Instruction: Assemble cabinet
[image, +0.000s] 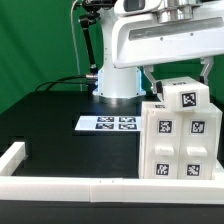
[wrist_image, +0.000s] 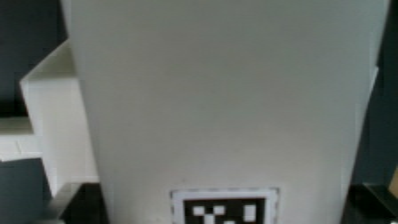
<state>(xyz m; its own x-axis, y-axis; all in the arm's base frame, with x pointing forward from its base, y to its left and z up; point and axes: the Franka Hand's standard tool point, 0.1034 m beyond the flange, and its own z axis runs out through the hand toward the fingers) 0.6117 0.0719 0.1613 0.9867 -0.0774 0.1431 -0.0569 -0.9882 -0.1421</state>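
Note:
The white cabinet (image: 178, 140) stands upright at the exterior view's right, with several square tags on its front. A smaller white tagged block (image: 186, 98) sits on top of it, slightly tilted. My gripper (image: 178, 76) comes down from above onto this block, with a dark finger on each side of it. In the wrist view the white block (wrist_image: 222, 100) fills the picture, very close, with one tag (wrist_image: 224, 207) on it. The fingertips themselves are mostly hidden. The jaws appear shut on the block.
The marker board (image: 108, 124) lies on the black table in front of the robot base (image: 118, 80). A low white border rail (image: 60, 182) runs along the front edge and up the exterior view's left side.

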